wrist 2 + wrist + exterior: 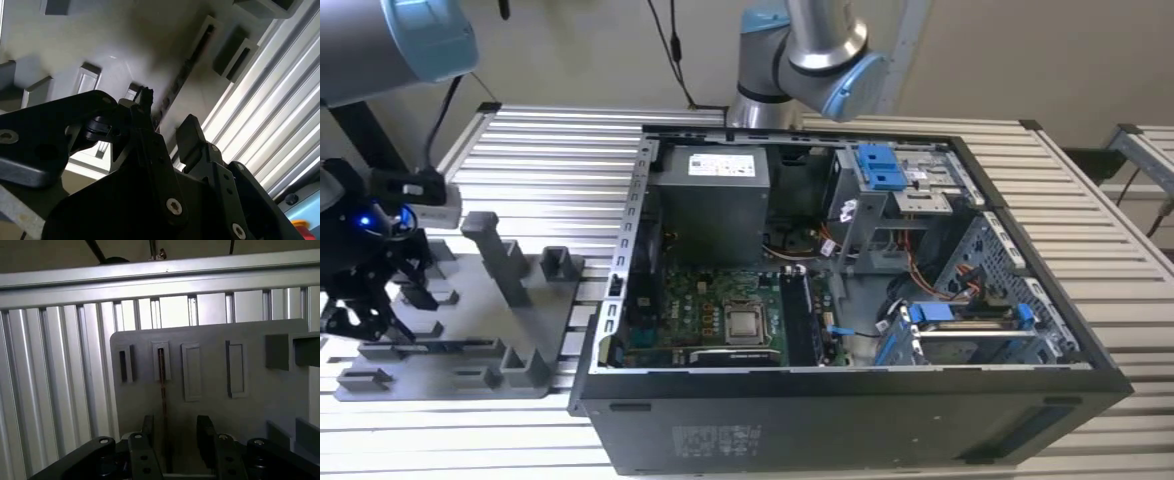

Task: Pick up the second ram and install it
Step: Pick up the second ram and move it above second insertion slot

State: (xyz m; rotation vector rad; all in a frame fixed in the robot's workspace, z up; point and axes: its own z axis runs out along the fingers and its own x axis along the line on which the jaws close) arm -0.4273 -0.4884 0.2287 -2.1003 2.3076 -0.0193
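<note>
Grey tray (pixel 460 325) beside open computer case (pixel 854 420) on slatted table (pixel 547 160)

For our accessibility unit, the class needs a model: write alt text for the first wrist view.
The gripper hangs over a grey tray, its open fingers either side of the second ram, a thin stick standing on edge in a slot. The tray lies on a slatted metal table.
</note>
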